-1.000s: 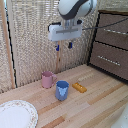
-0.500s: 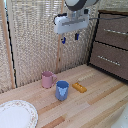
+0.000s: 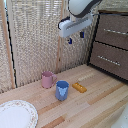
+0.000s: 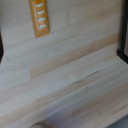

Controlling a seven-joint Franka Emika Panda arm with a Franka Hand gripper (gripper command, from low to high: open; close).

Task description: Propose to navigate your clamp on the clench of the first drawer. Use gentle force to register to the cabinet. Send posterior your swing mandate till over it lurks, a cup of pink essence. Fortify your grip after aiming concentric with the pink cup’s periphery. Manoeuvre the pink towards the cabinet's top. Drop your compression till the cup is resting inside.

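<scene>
High up in the exterior view, the small white clamp (image 3: 76,38) with blue-tipped fingers hangs open and holds nothing. It is near the big dark brown wooden cabinet (image 3: 111,42). Far below it, the little pink cup (image 3: 48,79) sits on the light wooden table (image 3: 95,107), beside a blue cup (image 3: 62,90). The wrist view shows table boards and a flat orange block (image 4: 40,16).

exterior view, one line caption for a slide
Pincer hangs high above pink cup, blue cup and plate, beside a closed cabinet.
</scene>
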